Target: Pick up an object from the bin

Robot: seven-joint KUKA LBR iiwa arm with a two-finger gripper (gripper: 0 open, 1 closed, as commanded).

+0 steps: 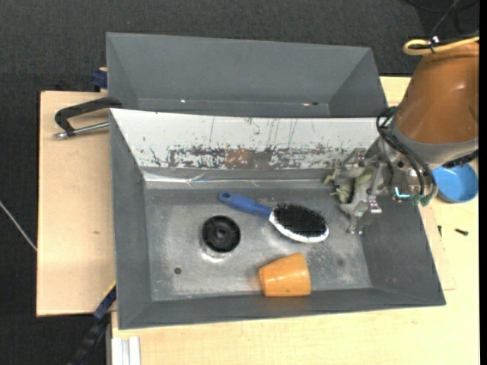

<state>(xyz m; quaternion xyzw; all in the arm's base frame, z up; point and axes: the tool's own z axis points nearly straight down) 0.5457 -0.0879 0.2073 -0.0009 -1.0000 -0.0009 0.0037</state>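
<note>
1. Metal gripper (358, 215) hangs low by the right wall of the grey bin (133, 234), with nothing visibly held; you cannot tell whether it is open or closed.
2. Nearest to it, just to its left in the view, lies the hairbrush (293, 220), black bristles up. Its long axis runs from the head, on the gripper's side, up-left to the blue handle (243, 204), so you would likely close across that line.
3. Farther off, toward the front wall, an orange cup (285, 276) lies on its side.
4. Farthest left sits a black round cap (221, 234), well apart from the gripper.
</note>
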